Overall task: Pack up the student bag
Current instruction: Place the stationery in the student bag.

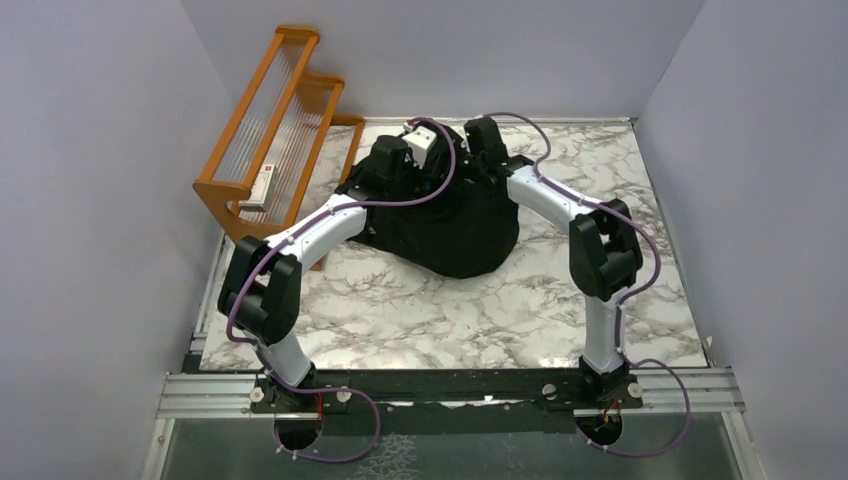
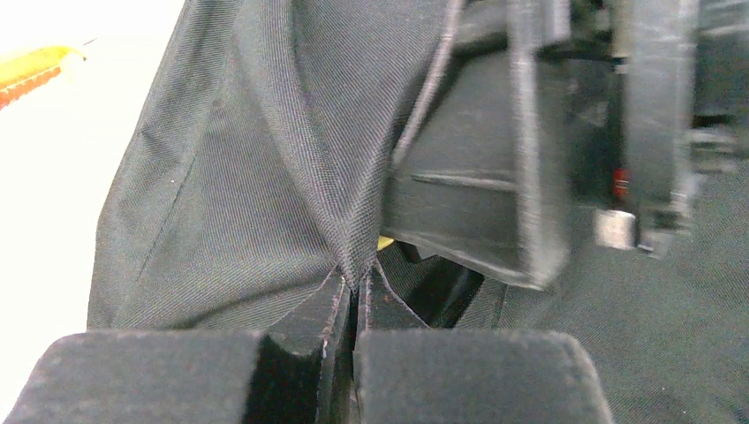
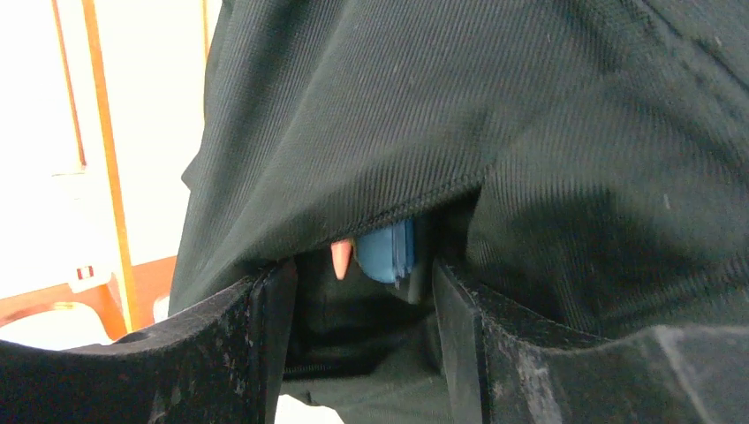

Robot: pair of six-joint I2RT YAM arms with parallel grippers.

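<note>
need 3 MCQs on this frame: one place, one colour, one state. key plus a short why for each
1. In the top view, where does the wooden rack stand relative to the student bag?
A. to its left
B. to its right
C. in front of it, by the arm bases

2. In the right wrist view, what colour is the flat item showing under the bag's fabric edge?
A. green
B. blue
C. white

3. What is the left gripper doing?
A. standing wide open over bare tabletop
B. shut on the rack
C. shut on a fold of the bag's fabric

Key:
1 A, the rack is at the far left and the bag sits mid-table.
2 B, it is plainly blue against the black fabric.
3 C, the fingertips meet with a ridge of fabric pinched between them.
</note>
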